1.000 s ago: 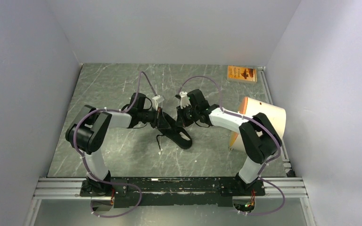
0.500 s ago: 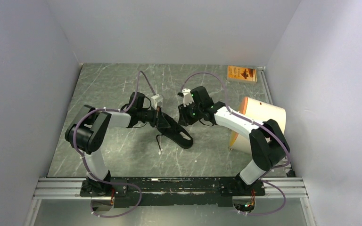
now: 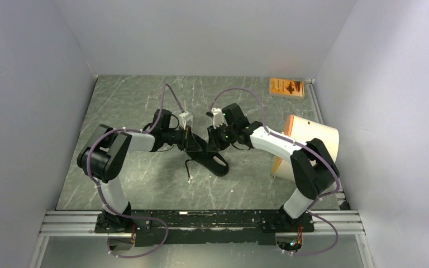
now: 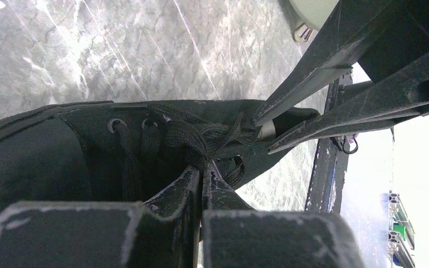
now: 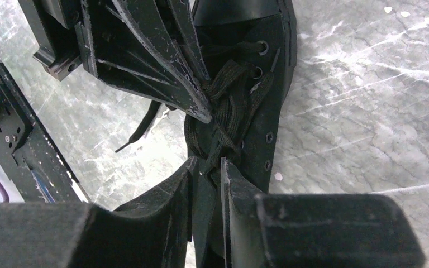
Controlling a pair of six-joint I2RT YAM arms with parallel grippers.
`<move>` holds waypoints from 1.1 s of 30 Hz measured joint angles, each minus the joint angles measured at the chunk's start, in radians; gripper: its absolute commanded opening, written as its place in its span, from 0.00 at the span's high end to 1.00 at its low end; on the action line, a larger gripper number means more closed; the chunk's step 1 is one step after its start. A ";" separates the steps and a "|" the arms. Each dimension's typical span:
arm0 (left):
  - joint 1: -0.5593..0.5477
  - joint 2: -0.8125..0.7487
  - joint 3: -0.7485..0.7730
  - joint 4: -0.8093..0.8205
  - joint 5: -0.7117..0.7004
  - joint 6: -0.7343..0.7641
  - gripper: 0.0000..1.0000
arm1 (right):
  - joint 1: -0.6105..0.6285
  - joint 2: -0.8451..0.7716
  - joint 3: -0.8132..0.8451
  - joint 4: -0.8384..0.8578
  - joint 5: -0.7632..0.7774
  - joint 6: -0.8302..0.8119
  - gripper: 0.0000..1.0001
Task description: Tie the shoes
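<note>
The black shoe (image 3: 211, 158) lies mid-table, heel toward the near right. My left gripper (image 3: 196, 144) comes in from the left and is shut on a black lace at the knot (image 4: 201, 166). My right gripper (image 3: 214, 144) comes in from the right, tips almost meeting the left's. Its fingers are open around a lace strand over the shoe's tongue (image 5: 207, 163). The shoe fills the left wrist view (image 4: 44, 156) and the right wrist view (image 5: 268, 72). One loose lace end (image 3: 189, 169) trails on the table, also seen from the right wrist (image 5: 139, 129).
A cream-and-orange curved cylinder (image 3: 311, 140) stands by the right arm's elbow. An orange box (image 3: 286, 87) lies at the back right corner. A metal rail (image 3: 324, 120) runs along the right edge. Grey walls close three sides.
The right arm pulled up and back slightly, then came back over the laces. The left gripper stayed shut at the knot and the shoe barely moved.
</note>
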 measured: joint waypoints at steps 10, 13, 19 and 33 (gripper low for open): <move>0.000 0.000 -0.005 0.023 0.002 -0.012 0.95 | 0.001 0.032 0.000 0.022 -0.003 0.010 0.73; 0.000 0.000 -0.005 0.023 0.002 -0.012 0.95 | 0.003 0.036 0.000 0.028 -0.002 0.010 0.72; 0.000 0.000 -0.005 0.023 0.002 -0.012 0.95 | 0.005 0.046 0.000 0.044 0.009 0.010 0.88; 0.002 -0.073 -0.054 -0.011 0.002 0.007 0.75 | -0.024 0.053 0.206 -0.254 -0.013 0.111 1.00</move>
